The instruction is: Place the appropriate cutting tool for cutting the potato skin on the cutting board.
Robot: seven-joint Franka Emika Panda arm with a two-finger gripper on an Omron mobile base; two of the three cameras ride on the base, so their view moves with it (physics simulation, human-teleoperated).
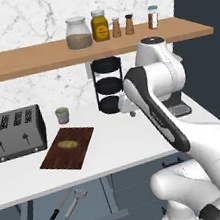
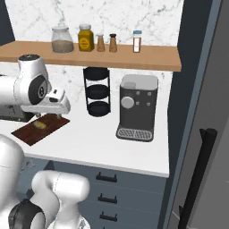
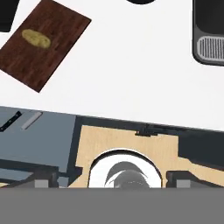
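The dark reddish-brown cutting board [image 1: 80,150] lies on the white counter with the small yellowish potato [image 1: 67,144] on it. They show again at the upper left of the hand view, the board [image 3: 52,57] under the potato [image 3: 36,39]. The pale grey peeler [image 1: 76,203] lies in the open drawer under the counter, beside a black-handled knife [image 1: 57,211]. The hand view catches the peeler [image 3: 31,120] at its left edge. My gripper [image 3: 112,178] hangs above the counter's front edge, right of the board, and is open and empty. The arm partly hides the gripper [image 1: 131,112].
A toaster [image 1: 15,133] and a small cup [image 1: 62,115] stand behind the board. A black tiered rack [image 1: 109,84] and a coffee machine [image 2: 137,107] stand toward the right. Jars and shakers line the wooden shelf [image 1: 33,61] above.
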